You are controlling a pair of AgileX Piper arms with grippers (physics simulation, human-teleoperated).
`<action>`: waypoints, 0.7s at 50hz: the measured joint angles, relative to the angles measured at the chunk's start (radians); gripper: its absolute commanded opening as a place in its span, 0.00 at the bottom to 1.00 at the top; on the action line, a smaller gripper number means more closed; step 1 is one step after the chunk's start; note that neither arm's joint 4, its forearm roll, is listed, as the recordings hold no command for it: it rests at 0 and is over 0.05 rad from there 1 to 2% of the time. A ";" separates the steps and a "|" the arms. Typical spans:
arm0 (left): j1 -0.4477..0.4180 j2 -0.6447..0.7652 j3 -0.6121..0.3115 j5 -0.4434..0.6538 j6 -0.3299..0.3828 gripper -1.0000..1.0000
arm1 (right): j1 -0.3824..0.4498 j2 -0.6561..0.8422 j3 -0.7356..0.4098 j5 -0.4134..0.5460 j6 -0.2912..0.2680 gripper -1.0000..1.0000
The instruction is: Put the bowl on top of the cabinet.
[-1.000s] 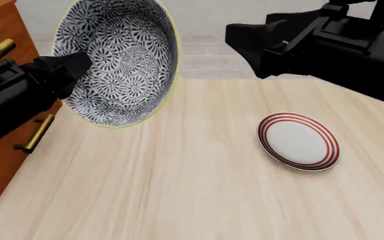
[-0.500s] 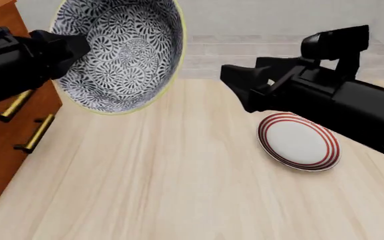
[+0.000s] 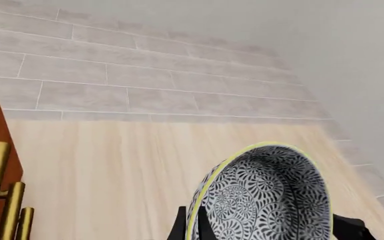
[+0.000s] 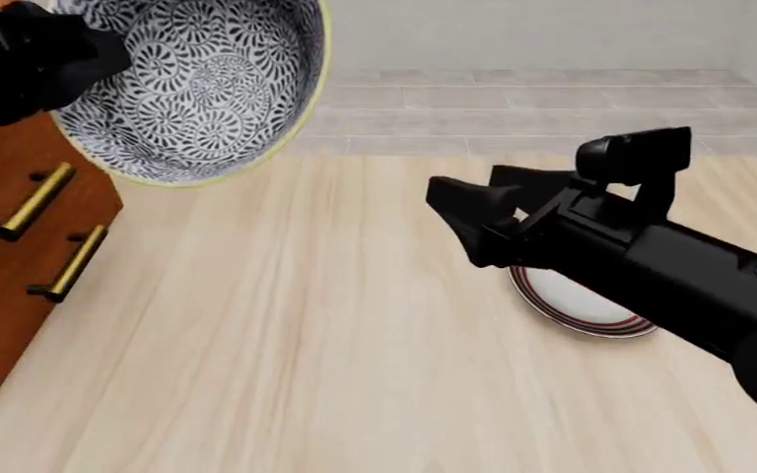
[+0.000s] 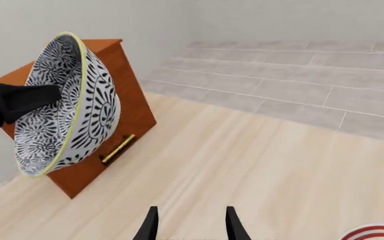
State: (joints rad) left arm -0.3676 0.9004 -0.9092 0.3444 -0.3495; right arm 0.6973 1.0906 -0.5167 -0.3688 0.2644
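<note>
Gripping bowl (image 4: 188,84) rim, left jaws.

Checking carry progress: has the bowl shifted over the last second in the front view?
Yes. The bowl, held by the left end effector, has moved left and up, now overlapping the cabinet.

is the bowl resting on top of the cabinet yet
No, in the right wrist view the bowl hangs tilted on edge in the left gripper, in front of the cabinet rather than sitting on its top.
</note>
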 measured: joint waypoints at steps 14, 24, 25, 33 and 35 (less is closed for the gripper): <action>0.037 0.001 -0.117 0.144 0.048 0.00 | 0.015 0.002 0.057 -0.068 0.051 1.00; 0.070 0.001 -0.188 0.226 0.071 0.00 | 0.018 0.004 0.088 -0.100 0.081 1.00; 0.073 0.001 -0.194 0.233 0.074 0.00 | 0.018 0.004 0.090 -0.103 0.084 1.00; 0.102 0.025 -0.250 0.294 0.130 0.00 | 0.021 0.009 0.103 -0.119 0.100 1.00; 0.106 0.034 -0.262 0.309 0.140 0.00 | 0.021 0.010 0.105 -0.122 0.103 1.00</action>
State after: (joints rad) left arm -0.2615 0.9345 -1.1711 0.6532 -0.2097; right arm 0.7187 1.1006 -0.4120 -0.4908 0.3673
